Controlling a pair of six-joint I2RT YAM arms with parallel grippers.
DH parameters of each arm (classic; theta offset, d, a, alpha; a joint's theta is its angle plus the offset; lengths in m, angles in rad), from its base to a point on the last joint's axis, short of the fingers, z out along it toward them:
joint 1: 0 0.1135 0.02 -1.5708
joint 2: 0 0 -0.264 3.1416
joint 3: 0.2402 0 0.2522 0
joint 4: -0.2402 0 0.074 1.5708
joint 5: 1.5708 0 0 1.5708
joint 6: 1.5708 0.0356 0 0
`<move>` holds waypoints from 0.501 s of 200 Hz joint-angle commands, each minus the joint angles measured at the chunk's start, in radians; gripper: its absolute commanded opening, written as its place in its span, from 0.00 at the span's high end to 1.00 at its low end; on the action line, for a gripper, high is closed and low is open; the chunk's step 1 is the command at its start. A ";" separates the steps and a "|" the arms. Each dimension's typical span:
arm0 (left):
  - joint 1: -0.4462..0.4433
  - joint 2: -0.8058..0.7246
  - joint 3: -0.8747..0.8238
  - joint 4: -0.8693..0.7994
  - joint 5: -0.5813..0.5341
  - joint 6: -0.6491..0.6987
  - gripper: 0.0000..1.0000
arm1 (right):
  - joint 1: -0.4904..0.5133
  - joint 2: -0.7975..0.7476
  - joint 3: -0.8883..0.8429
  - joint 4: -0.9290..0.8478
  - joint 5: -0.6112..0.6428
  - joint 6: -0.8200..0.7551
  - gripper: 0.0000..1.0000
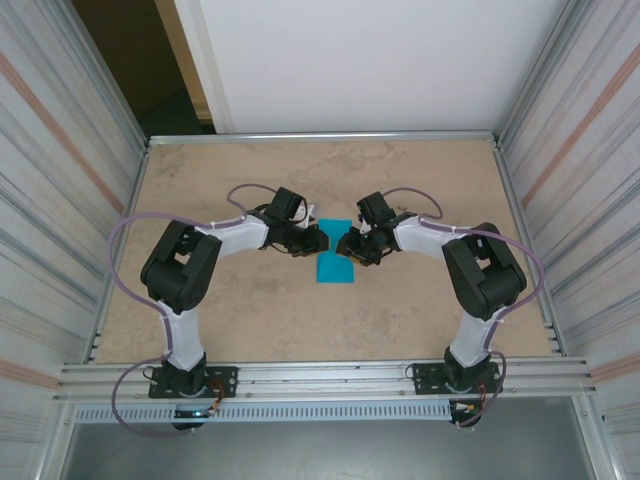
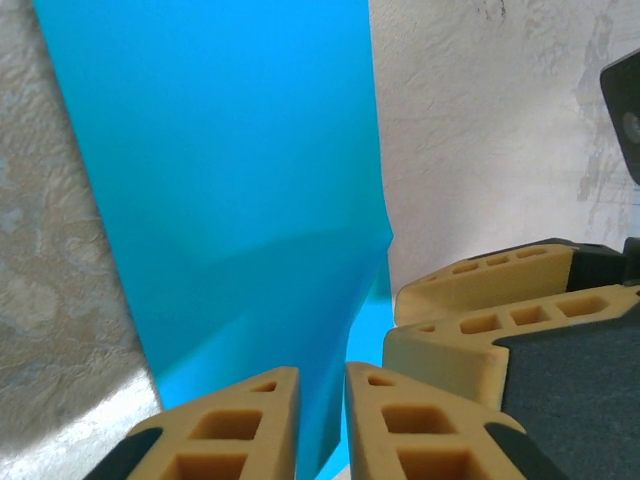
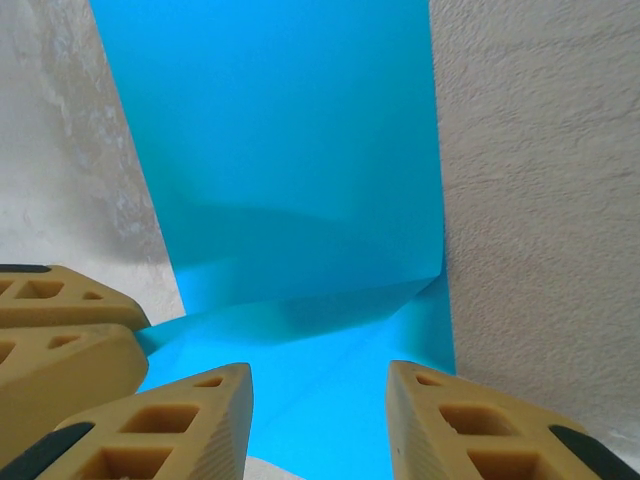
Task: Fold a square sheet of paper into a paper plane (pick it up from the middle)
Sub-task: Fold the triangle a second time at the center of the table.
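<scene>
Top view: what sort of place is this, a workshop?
Most likely a robotics lab test cell: a table walled by ribbed panels, a left arm and a right arm bolted to a metal rail at its near edge, a blue square sheet of paper between them.

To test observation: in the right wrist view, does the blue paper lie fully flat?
No, the blue paper humps up in a raised fold just ahead of the right gripper.

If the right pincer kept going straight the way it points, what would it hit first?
The paper: it lies directly ahead of the right pincer, running on from between its open jaws. Depth is unclear, so the table beneath would likely follow almost at once.
</scene>
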 commanded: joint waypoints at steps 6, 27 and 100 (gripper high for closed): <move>-0.004 0.000 0.025 -0.023 -0.020 0.029 0.86 | 0.004 0.030 -0.014 0.003 -0.024 0.025 0.62; -0.001 -0.001 0.019 -0.026 -0.036 0.032 0.89 | 0.004 0.042 -0.014 0.005 -0.024 0.026 0.62; 0.007 0.021 0.007 -0.026 -0.052 0.035 0.89 | 0.006 0.068 -0.018 -0.002 -0.017 0.026 0.63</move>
